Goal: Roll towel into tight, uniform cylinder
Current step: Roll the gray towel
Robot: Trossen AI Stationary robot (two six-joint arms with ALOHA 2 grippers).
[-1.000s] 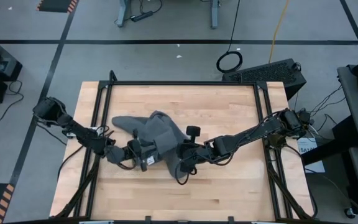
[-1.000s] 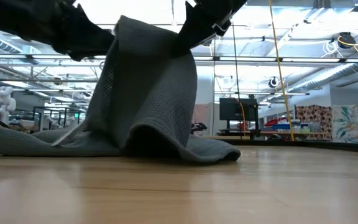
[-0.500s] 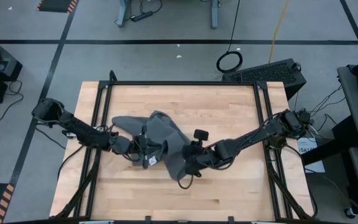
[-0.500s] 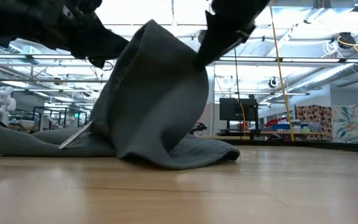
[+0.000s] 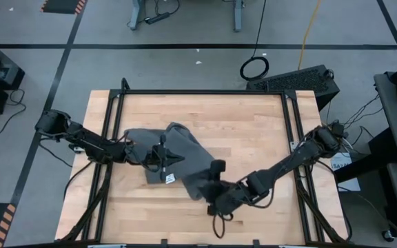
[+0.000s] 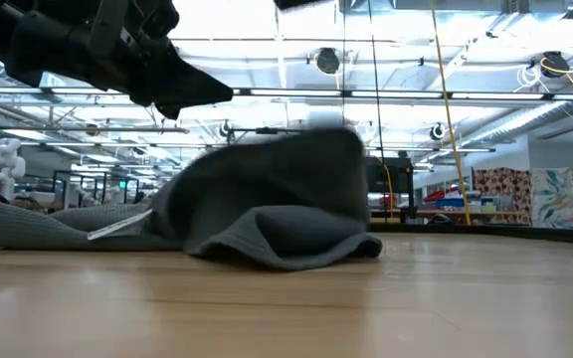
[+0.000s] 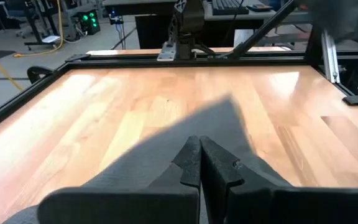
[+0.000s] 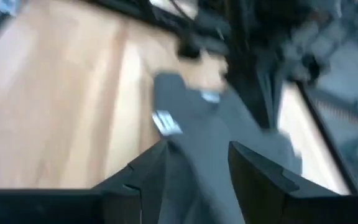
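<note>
Sitting crumpled and half folded near the table's middle, the towel (image 5: 178,155) is no roll yet. The left gripper (image 7: 199,163) hangs over it, fingers pressed together on nothing; the right gripper (image 8: 194,163) is spread at its near edge. Folding this lump could set a lopsided cylinder.

**Two dark arms, all black links**

Both arms are matte black, chunky jointed segments with thin black cables looping off them. The left gripper (image 7: 199,163) has flat tapered fingers; the right gripper (image 8: 196,163) has matching ones.
</note>
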